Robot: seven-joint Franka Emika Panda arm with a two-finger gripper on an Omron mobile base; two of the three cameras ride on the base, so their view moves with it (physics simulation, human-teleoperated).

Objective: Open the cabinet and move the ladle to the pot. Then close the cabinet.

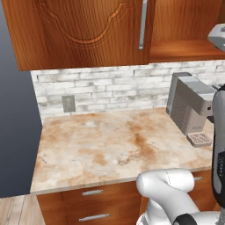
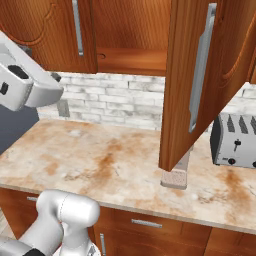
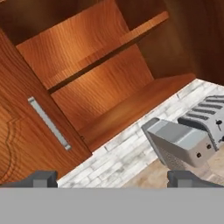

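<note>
The cabinet [image 1: 83, 30] hangs over the counter. Its left door is shut, with a silver bar handle [image 1: 142, 24]. Its right door [image 2: 185, 95] is swung wide open toward me, and its handle [image 2: 200, 70] faces out. In the hand view I look into the open cabinet [image 3: 109, 87], where two wooden shelves show with only a small dark hooked end showing on the bottom one, by the left door. My gripper [image 3: 113, 179] is open, its fingertips [image 3: 41, 178] wide apart with nothing between them. It hovers in front of the opening, above the level of the bottom shelf. Only the ladle's hooked end shows, and the pot is out of view.
A grey coffee machine [image 1: 191, 107] stands on the marble counter [image 1: 110, 145] under the open cabinet, partly behind the open door. A silver toaster [image 2: 235, 140] sits further right. Base drawers [image 1: 92, 192] run below the counter edge. A dark wall closes the left side.
</note>
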